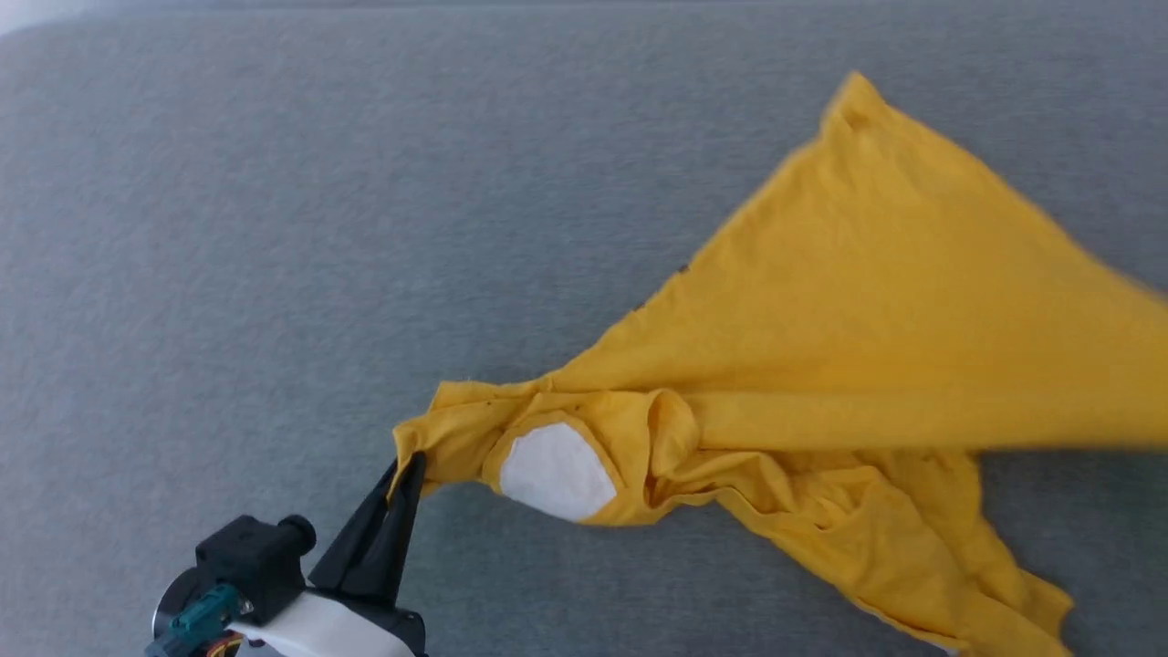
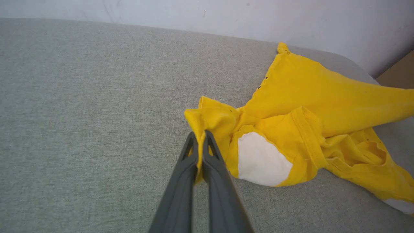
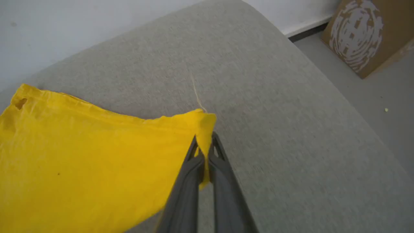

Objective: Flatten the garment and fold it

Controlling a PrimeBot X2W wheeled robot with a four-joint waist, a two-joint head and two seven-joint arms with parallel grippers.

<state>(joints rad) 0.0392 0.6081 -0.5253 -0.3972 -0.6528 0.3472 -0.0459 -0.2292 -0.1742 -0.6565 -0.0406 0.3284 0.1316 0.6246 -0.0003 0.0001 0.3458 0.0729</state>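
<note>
Garment, bright yellow, sprawls over the right half of the grey fabric surface. At the near left, the left gripper has its jaws pressed together on a yellow corner, just left of a white patch. Further right, a taut sheet of cloth rises off the surface to the right gripper, whose jaws pinch a hem corner. One pointed corner reaches far, towards the pale wall
</note>
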